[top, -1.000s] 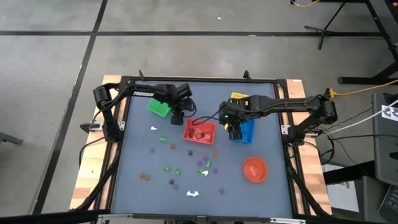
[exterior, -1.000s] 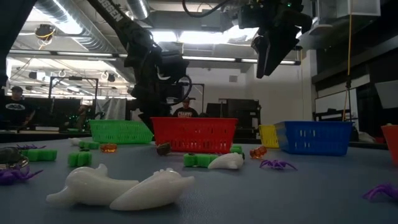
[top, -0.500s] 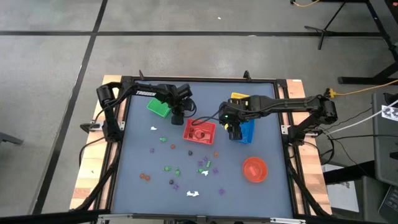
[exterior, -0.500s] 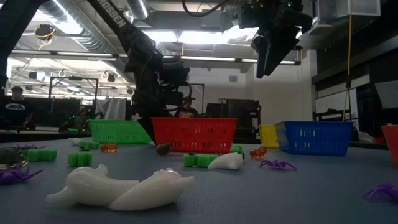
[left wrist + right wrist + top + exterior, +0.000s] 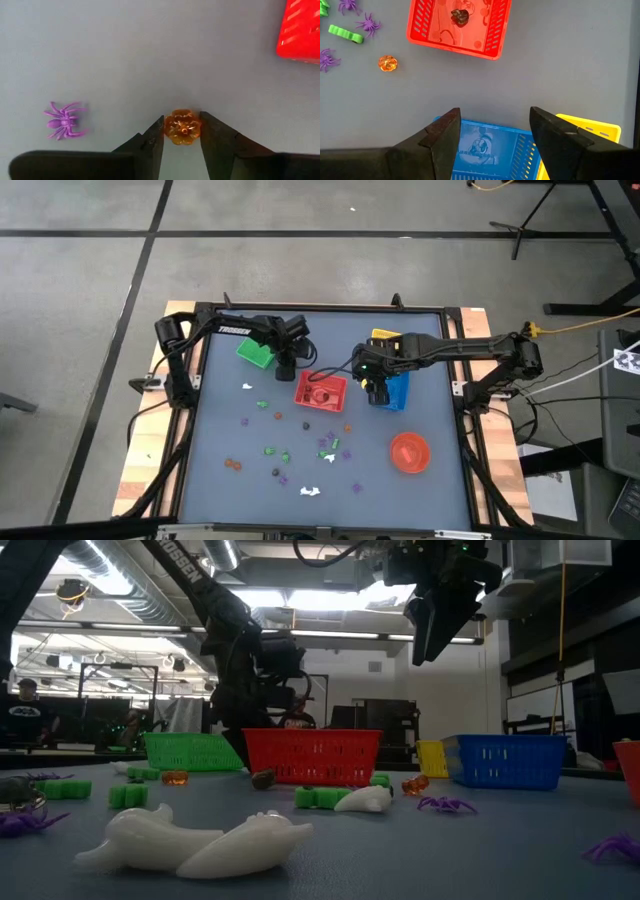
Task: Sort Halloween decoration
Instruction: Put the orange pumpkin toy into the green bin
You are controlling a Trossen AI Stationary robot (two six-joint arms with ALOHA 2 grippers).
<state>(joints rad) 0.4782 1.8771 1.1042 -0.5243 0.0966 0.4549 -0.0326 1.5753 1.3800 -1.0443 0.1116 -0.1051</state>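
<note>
high view: the left gripper (image 5: pixel 286 366) sits between the green basket (image 5: pixel 254 352) and the red basket (image 5: pixel 321 391), at the red basket's ten o'clock. the right gripper (image 5: pixel 372 387) hangs over the blue basket (image 5: pixel 393 392). loose trinkets (image 5: pixel 285 457) lie at the table's six o'clock.

low view: the right gripper (image 5: pixel 432 625) hangs high above the baskets, empty.

left wrist view: the left gripper (image 5: pixel 182 131) has its fingers touching both sides of an orange pumpkin (image 5: pixel 182 128); a purple spider (image 5: pixel 65 120) lies at the pumpkin's nine o'clock.

right wrist view: fingers spread wide, holding nothing, above the blue basket (image 5: pixel 490 149).

the step looks like grasping the pumpkin; next comes a firm squeeze, a lift, then carrying it to its basket.
</note>
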